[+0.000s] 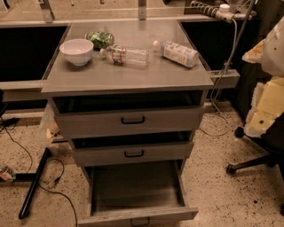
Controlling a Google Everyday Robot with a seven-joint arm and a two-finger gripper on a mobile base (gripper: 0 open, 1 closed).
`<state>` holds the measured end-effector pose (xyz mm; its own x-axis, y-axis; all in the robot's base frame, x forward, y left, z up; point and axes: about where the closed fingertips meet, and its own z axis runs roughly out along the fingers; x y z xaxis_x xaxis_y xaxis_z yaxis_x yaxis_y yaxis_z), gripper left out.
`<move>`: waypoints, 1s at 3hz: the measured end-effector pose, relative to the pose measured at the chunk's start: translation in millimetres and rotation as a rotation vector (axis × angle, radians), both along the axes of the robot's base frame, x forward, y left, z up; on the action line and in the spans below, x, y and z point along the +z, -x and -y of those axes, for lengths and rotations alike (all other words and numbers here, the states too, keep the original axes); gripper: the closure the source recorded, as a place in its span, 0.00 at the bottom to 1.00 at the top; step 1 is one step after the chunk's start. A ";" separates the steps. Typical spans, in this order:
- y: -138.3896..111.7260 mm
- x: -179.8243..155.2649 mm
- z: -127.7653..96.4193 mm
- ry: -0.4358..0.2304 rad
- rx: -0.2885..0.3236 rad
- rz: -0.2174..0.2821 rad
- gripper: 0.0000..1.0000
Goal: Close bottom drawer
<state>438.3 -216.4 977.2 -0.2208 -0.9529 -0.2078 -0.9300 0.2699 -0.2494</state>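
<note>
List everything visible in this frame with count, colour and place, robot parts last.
cabinet: one, grey wood-grain, centre
top drawer: one, grey, slightly open
middle drawer: one, grey, slightly open
bottom drawer: one, grey, pulled far out
bowl: one, white, cabinet top, left
green can: one, lying on its side, behind the bowl
clear bottle: one, lying on its side, cabinet top, middle
white-labelled bottle: one, lying on its side, cabinet top, right
power strip: one, white, upper right
black bar: one, floor, left
chair base: one, black, floor, right
claw: one, pale, right edge, apart from the cabinet
</note>
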 end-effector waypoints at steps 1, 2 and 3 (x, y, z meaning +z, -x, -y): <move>0.0 -0.1 0.0 0.000 0.000 0.000 0.00; 5.7 -15.0 0.4 0.008 0.001 -0.007 0.00; 20.5 -53.1 -2.9 -0.038 0.028 -0.013 0.00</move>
